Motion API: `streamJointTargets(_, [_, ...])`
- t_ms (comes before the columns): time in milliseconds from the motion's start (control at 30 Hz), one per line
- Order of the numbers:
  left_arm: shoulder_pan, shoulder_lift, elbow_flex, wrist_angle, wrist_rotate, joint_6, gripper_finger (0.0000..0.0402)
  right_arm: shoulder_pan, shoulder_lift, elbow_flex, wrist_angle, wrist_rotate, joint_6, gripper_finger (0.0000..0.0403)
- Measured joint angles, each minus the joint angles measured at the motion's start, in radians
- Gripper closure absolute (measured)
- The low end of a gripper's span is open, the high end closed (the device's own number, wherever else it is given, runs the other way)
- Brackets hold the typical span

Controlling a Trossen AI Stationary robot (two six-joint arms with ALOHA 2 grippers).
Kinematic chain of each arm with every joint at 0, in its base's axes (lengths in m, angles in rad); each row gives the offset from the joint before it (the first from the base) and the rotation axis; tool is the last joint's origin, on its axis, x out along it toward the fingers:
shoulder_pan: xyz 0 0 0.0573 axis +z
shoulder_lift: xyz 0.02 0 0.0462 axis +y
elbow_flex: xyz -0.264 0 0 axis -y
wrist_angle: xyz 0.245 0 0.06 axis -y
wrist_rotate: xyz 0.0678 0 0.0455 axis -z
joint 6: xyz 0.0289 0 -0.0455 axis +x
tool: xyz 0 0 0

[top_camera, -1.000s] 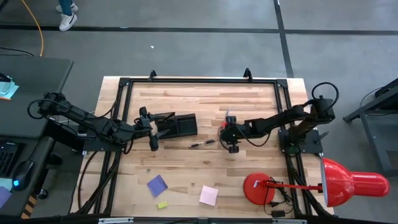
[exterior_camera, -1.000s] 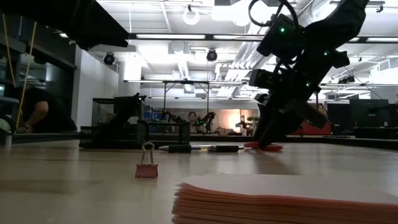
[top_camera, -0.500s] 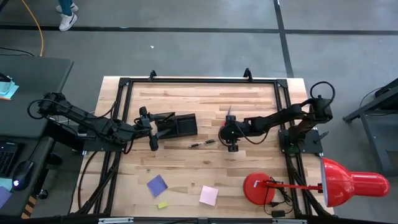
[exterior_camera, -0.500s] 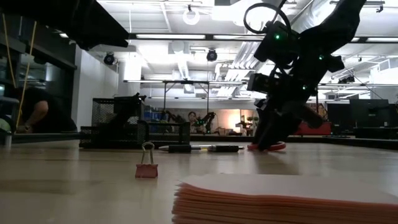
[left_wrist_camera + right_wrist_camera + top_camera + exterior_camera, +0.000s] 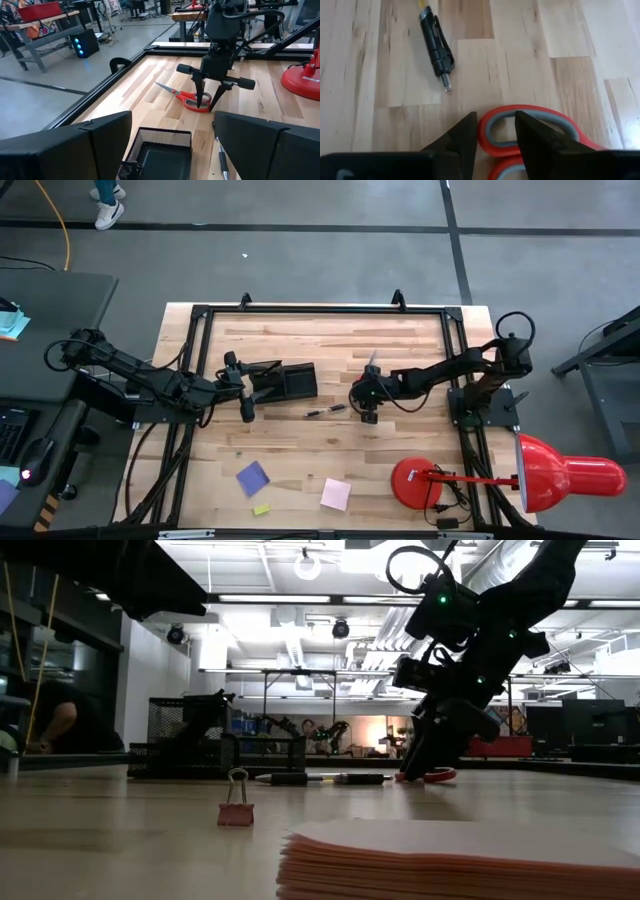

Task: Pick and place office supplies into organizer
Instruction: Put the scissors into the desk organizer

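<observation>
The red-handled scissors (image 5: 186,96) lie flat on the table right of centre, blades toward the far edge. My right gripper (image 5: 495,125) points steeply down at their handles, open. One finger is inside a handle loop (image 5: 492,131) and one is outside it. A dark pen (image 5: 325,411) lies between the scissors and the black mesh organizer (image 5: 292,380). My left gripper (image 5: 172,150) hovers open at the organizer's left end. A blue-purple pad (image 5: 253,477), a pink pad (image 5: 335,494) and a small yellow piece (image 5: 261,509) lie near the front edge. My right gripper straddles the rim of one handle loop (image 5: 486,135) at its rounded end, one finger in the hole and one outside, coming from above at a slant. I cannot tell whether either finger touches the rim. The scissors lie flat on the table.
The red desk lamp's round base (image 5: 415,480) and its head (image 5: 565,475) stand at the front right. A small binder clip (image 5: 236,808) stands on the table near the front. A black frame (image 5: 320,310) runs around the table top.
My right gripper has rolled a little about the line it points along while staying low over the scissors' handles. The scissors have shifted and turned a little, and the pen has lain still.
</observation>
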Motion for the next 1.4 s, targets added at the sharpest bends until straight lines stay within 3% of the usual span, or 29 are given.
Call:
streamJointTargets(300, [0.000, 0.000, 0.000, -0.001, 0.000, 0.001, 0.0131, 0.018, 0.002, -0.002, 0.016, 0.057, -0.013, 0.0393])
streamJointTargets(600, [0.000, 0.000, 0.000, -0.002, 0.000, 0.004, 0.0131, 0.061, 0.007, 0.026, 0.097, -0.021, -0.019, 0.0402])
streamJointTargets(800, [0.000, 0.000, 0.000, -0.004, 0.000, 0.004, 0.0131, 0.107, -0.007, 0.096, 0.039, 0.011, -0.037, 0.0401])
streamJointTargets(1067, [0.000, 0.000, 0.000, -0.002, 0.001, 0.003, 0.0131, 0.165, -0.011, 0.220, -0.139, 0.192, 0.045, 0.0402])
streamJointTargets(1200, [0.000, 0.000, 0.000, 0.001, 0.013, -0.033, 0.0131, 0.136, -0.012, 0.296, -0.236, 0.119, 0.215, 0.0390])
streamJointTargets(1300, [0.000, 0.000, 0.000, 0.001, 0.027, -0.044, 0.0131, 0.090, -0.012, 0.343, -0.338, 0.039, 0.324, 0.0356])
streamJointTargets(1400, [0.000, 0.000, 0.000, 0.000, 0.043, -0.045, 0.0131, 0.040, -0.012, 0.392, -0.405, 0.031, 0.487, 0.0312])
